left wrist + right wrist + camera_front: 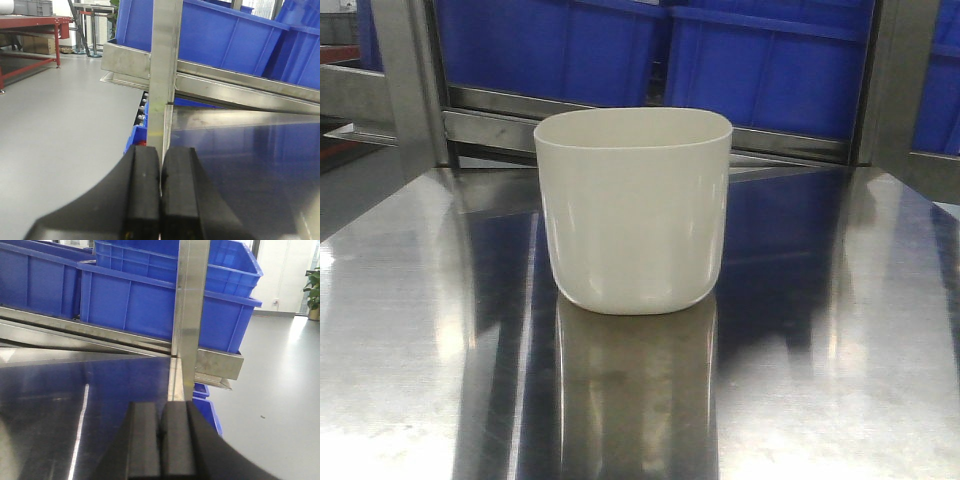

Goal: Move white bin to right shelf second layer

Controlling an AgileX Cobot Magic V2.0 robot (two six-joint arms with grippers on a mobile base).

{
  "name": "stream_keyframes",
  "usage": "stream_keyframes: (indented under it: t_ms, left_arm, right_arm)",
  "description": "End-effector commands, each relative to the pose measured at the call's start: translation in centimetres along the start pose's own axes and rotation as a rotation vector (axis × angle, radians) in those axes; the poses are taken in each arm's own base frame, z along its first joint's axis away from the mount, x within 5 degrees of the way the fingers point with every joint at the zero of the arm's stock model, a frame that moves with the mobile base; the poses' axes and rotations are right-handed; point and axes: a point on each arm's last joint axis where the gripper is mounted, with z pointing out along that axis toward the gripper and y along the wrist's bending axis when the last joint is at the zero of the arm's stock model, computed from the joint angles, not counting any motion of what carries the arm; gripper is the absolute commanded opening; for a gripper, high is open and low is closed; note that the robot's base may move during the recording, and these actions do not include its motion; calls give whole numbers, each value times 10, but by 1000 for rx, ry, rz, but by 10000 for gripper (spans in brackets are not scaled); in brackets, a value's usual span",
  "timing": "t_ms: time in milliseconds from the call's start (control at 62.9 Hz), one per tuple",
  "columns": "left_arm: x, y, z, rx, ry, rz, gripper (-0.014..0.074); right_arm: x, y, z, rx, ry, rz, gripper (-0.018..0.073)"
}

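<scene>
The white bin (633, 210) stands upright in the middle of a shiny steel tabletop (840, 330) in the front view, with nothing touching it. No gripper shows in that view. In the left wrist view my left gripper (160, 155) is shut, its black pads pressed together with nothing between them, at the table's left edge by a steel post (164, 75). My right gripper (160, 410) is shut and empty too, at the table's right edge beside another post (192, 315). The bin appears in neither wrist view. The right shelf second layer is out of view.
Blue crates (760, 60) sit on a sloping steel rack level (620, 125) behind the table, also seen as blue crates (210, 35) and blue crates (135, 295). Steel uprights (405, 80) flank the table. Grey floor (60, 120) lies left, with a red-framed bench (30, 22) far off.
</scene>
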Motion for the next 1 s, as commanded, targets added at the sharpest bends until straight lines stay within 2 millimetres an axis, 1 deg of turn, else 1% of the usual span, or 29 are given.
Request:
stream_keyframes:
  t_ms: [0,318,381,509,715,811,874,985]
  left_arm:
    - [1,1,0,3,-72,-7,85]
    - [1,1,0,3,-72,-7,85]
    - [1,1,0,3,-72,-7,85]
    - [1,1,0,3,-72,-7,85]
    - [1,1,0,3,-72,-7,85]
    - [1,1,0,3,-72,-7,85]
    - [1,1,0,3,-72,-7,85]
    - [1,1,0,3,-72,-7,85]
  right_arm:
    - [-9,-1,-1,12,-101,-17,48]
    - [-9,-1,-1,12,-103,-17,48]
    - [-13,-1,-2,14,-129,-17,48]
    - [-31,-1,-4,12,-147,-39,48]
    - [-65,0,-4,-6,77,-66,48]
    - [-82,0,4,-12,176,-67,48]
    - [-92,0,15,-16,237,-76,48]
    - [-100,1,34,-34,304,-136,48]
